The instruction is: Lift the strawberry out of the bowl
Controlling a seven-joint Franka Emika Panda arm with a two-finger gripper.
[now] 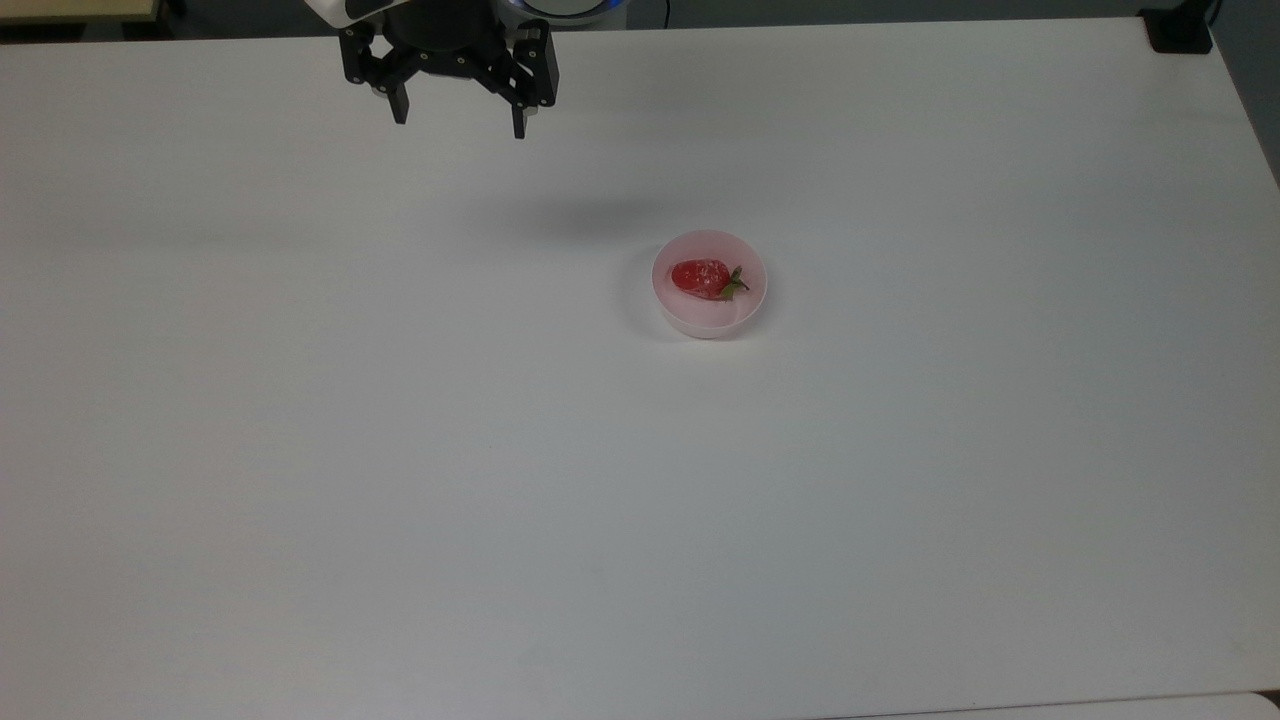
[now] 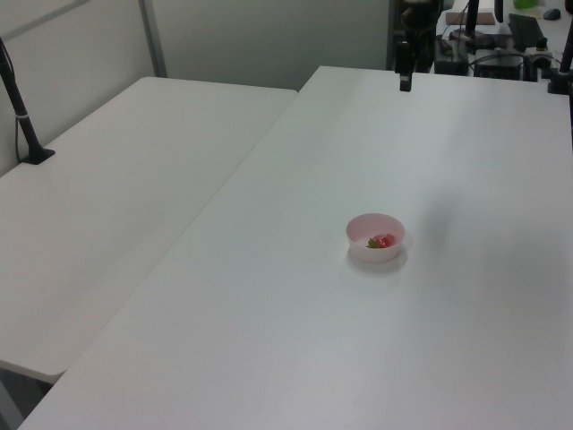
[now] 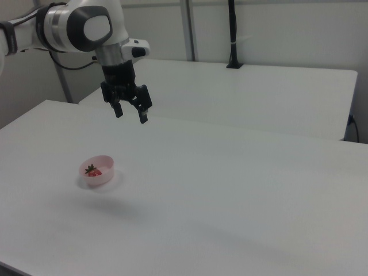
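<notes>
A small pale pink bowl stands on the white table, a little right of the middle in the top view. Inside it lies the red strawberry on its side, green cap toward the top view's right. The same bowl and strawberry appear in the left view, and the bowl with the strawberry in the right view. My gripper hangs well above the table near the far edge, up and to the left of the bowl in the top view. In the right view my gripper is open and holds nothing.
A second white table adjoins this one on the left view's left. A black post with a clamp foot stands on that table. A black block sits at the top view's upper right corner.
</notes>
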